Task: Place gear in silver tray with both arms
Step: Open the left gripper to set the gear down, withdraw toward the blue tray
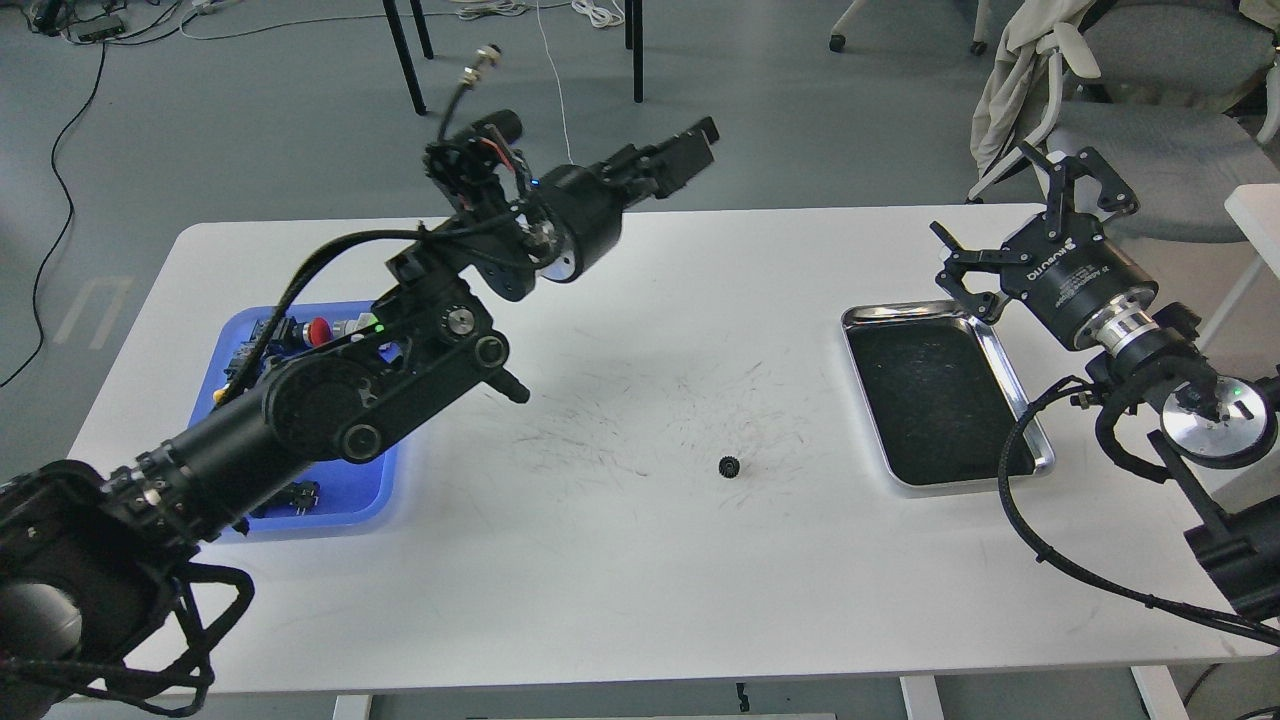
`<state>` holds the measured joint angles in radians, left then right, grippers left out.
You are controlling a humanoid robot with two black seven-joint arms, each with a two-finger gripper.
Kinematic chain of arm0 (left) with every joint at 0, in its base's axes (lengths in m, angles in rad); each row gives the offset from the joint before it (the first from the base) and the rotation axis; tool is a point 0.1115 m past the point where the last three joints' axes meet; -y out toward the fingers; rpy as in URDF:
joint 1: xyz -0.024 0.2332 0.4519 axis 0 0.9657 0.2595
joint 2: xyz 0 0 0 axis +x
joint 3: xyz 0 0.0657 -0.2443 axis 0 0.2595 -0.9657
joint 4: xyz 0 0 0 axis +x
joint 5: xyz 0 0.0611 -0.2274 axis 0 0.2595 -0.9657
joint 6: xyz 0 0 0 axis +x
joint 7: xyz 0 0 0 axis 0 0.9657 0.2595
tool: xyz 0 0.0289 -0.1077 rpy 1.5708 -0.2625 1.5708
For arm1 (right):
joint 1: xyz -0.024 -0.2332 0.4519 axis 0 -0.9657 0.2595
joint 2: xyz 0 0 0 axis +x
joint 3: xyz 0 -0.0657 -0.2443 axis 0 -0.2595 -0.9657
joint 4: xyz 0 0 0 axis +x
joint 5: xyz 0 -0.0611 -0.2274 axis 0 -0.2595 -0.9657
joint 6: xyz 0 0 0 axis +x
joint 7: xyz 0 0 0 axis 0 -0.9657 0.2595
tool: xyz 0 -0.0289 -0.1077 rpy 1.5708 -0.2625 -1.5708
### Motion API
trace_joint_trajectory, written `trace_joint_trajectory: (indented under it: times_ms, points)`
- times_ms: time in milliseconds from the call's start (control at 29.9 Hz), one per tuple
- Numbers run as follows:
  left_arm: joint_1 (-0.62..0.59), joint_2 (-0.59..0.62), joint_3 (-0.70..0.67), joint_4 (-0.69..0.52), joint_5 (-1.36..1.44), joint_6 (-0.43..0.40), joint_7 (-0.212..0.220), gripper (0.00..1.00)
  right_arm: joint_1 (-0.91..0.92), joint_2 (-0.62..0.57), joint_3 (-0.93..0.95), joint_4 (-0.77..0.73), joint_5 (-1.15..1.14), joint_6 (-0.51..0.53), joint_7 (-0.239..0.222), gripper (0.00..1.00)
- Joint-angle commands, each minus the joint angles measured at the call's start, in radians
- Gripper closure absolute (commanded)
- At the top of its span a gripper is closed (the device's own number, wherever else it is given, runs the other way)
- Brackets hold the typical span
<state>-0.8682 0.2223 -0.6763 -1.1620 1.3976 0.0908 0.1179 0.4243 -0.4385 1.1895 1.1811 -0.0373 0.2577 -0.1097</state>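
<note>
The gear point(729, 466) is a small black toothed wheel lying free on the white table, right of centre and left of the silver tray point(900, 313). The tray's black floor holds nothing. My left gripper point(697, 137) is raised high over the table's far edge, well away from the gear, its fingers slightly apart and empty. My right gripper point(1010, 215) is open and empty, hovering just beyond the tray's far right corner.
A blue plastic tray point(360, 495) at the left holds several push buttons, among them a red one point(318, 331); my left arm covers much of it. A grey chair point(1140, 110) stands behind the table's right end. The table top point(640, 580) is scuffed near the gear.
</note>
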Motion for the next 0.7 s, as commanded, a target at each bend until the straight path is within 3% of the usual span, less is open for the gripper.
trace_joint_trajectory:
  times_ms: [0,167,301,502,602,669]
  points:
    - [0.054,0.152,-0.063,-0.027,-0.272,0.099,-0.01,0.02,0.04,-0.015,-0.062,0.032,-0.038,-0.011,-0.001,0.01]
    - [0.17,0.224,-0.187,-0.013,-0.632,0.141,-0.112,0.02,0.099,-0.077,-0.178,0.046,-0.056,-0.018,-0.002,0.01]
    - [0.29,0.218,-0.273,-0.007,-0.736,0.132,-0.141,0.02,0.177,-0.161,-0.304,0.08,-0.058,-0.023,-0.005,0.01]
    - [0.445,0.184,-0.425,-0.005,-0.77,-0.014,-0.188,0.02,0.416,-0.305,-0.583,0.156,-0.085,-0.034,-0.016,0.01]
    - [0.475,0.175,-0.448,-0.005,-0.779,-0.032,-0.21,0.02,0.611,-0.379,-0.738,0.193,-0.088,-0.034,-0.036,0.01]
    - [0.495,0.178,-0.45,-0.005,-0.784,-0.032,-0.23,0.02,0.752,-0.393,-0.865,0.209,-0.095,-0.034,-0.073,0.01]
